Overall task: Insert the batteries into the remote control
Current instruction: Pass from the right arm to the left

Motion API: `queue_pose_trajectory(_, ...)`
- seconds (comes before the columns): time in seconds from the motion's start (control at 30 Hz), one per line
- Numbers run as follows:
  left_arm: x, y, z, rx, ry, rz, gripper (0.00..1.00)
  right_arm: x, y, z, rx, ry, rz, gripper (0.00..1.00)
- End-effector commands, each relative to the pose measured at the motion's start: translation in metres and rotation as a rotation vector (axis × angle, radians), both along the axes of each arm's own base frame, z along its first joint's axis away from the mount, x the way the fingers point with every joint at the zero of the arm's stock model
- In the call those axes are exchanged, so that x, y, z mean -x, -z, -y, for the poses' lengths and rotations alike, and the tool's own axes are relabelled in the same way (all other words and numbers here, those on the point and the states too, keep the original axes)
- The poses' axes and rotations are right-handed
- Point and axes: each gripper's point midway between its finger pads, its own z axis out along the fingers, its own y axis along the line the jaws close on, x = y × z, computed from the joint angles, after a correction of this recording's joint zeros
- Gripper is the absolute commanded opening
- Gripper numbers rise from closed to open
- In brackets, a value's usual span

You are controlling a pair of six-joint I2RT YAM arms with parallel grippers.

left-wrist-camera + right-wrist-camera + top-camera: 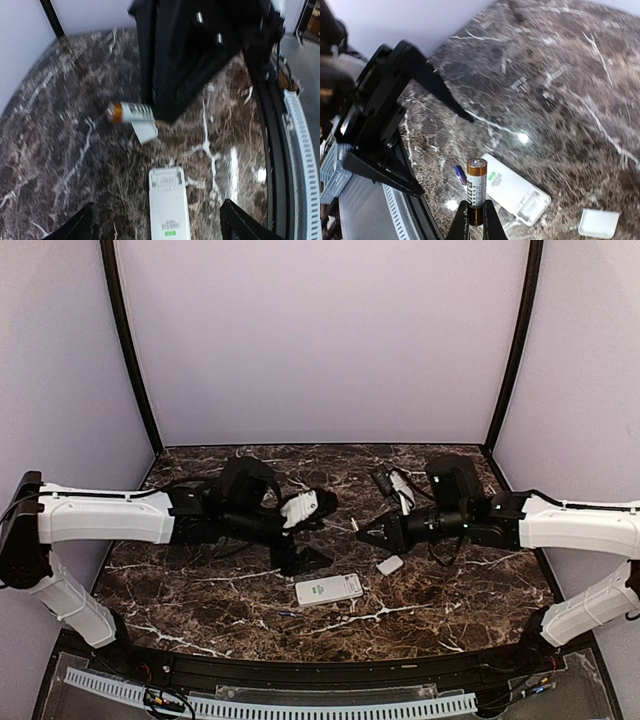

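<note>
1. The right gripper [476, 212] has its jaws pressed onto the lower end of a copper-topped AA battery [476, 184]. The battery is held tilted in the air, above the remote control and just to one side of it.
2. The remote control [510, 191] lies flat on the marble table [560, 100] with its labelled back up. Its battery bay [532, 206] is uncovered at one end and looks empty.
3. The left gripper [160, 222] hovers over the remote's label end. Its fingers are spread wide to either side of the remote and hold nothing.
4. The white bay cover [598, 223] lies near the remote's bay end, apart from it. A small purple-blue object [460, 174] sits by the label end and is too small to name.
5. Judgement: the battery is light, rigid and smooth, so it could pivot in an end grip. The remote is light hard plastic and will likely skate on the polished stone. It should be clamped across its long edges, well away from the open bay.
</note>
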Motion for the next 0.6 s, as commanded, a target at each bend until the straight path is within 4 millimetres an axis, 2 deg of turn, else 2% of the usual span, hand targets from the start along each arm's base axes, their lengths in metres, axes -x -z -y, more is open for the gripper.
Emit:
queue_pose_trajectory(0.0,0.02,-0.093,0.005,0.364,0.036,0.041,0.81,0.029,-0.065,-0.026,-0.168,-0.188,0.276,0.0)
queue_pose_trajectory(0.03,0.023,-0.115,0.002,0.44,0.029,0.035,0.77,0.034,-0.071,-0.028,-0.181,-0.214,0.318,0.0)
queue_pose_trajectory(0.07,0.025,-0.124,0.001,0.473,0.026,0.028,0.73,0.039,-0.079,-0.03,-0.201,-0.234,0.363,0.0)
queue_pose_trajectory(0.1,0.027,-0.139,0.0,0.526,0.021,0.003,0.65,0.044,-0.086,-0.031,-0.221,-0.253,0.399,0.0)
queue_pose_trajectory(0.17,0.031,-0.152,0.0,0.571,0.024,-0.046,0.51,0.051,-0.098,-0.032,-0.26,-0.278,0.462,0.0)
queue_pose_trajectory(0.27,0.036,-0.161,0.001,0.597,0.031,-0.106,0.38,0.057,-0.109,-0.033,-0.289,-0.302,0.529,0.0)
queue_pose_trajectory(0.33,0.037,-0.16,0.002,0.589,0.038,-0.131,0.33,0.058,-0.111,-0.033,-0.291,-0.304,0.545,0.0)
queue_pose_trajectory(0.57,0.043,-0.154,0.011,0.544,0.094,-0.193,0.3,0.059,-0.109,-0.033,-0.28,-0.3,0.545,0.0)
